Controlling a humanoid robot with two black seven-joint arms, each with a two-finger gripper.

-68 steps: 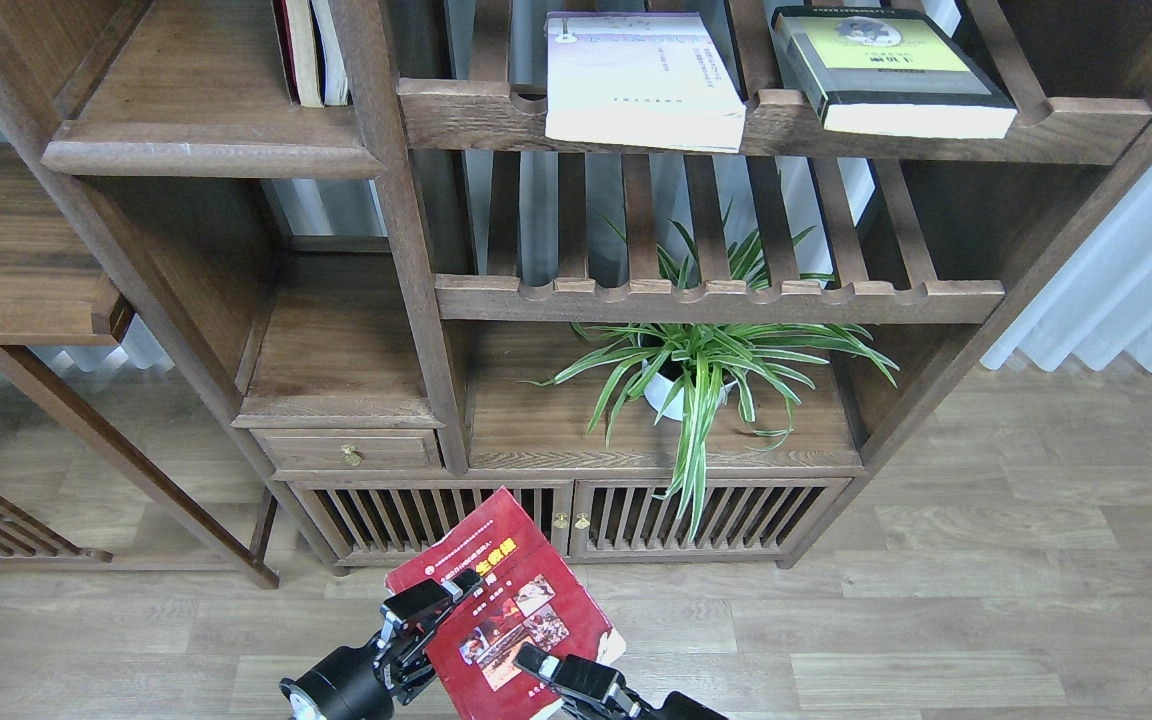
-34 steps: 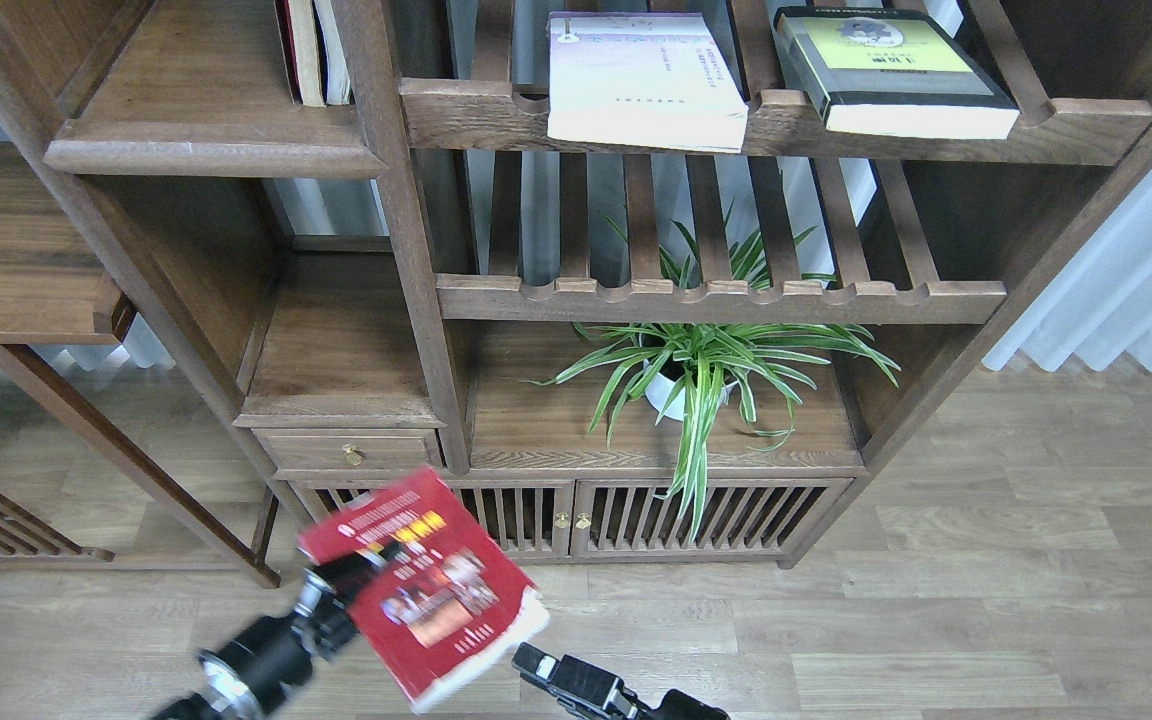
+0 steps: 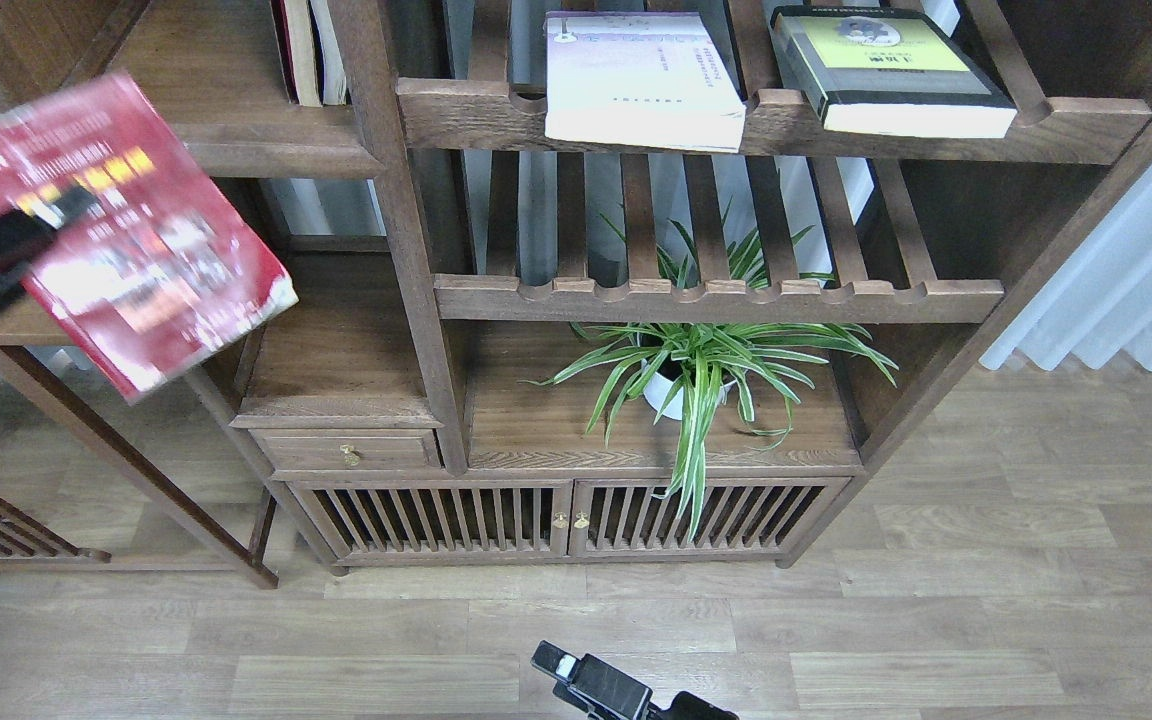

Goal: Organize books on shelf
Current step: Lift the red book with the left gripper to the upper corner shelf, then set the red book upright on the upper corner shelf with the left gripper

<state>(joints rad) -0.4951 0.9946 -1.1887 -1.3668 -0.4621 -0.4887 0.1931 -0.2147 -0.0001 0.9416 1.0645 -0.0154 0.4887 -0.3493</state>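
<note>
- The left gripper (image 3: 21, 240) is clamped on the red book (image 3: 116, 230), now raised to the far left, in front of the solid shelf (image 3: 226, 100); half a second ago it was low over the floor.
- Both are motion-blurred, so I judge the carry is mid-swing and the book not yet placed.
- The right gripper (image 3: 576, 672) sits low at the bottom edge, empty; I cannot tell how its fingers stand.
- The shelf holds 2 upright books (image 3: 311, 50) at its right end.
- The top slatted rack (image 3: 1066, 125) carries the pale book (image 3: 641, 80) and the yellow-green book (image 3: 886, 70), lying flat and apart.
- The plant (image 3: 706, 365) stands in the compartment below.
</note>
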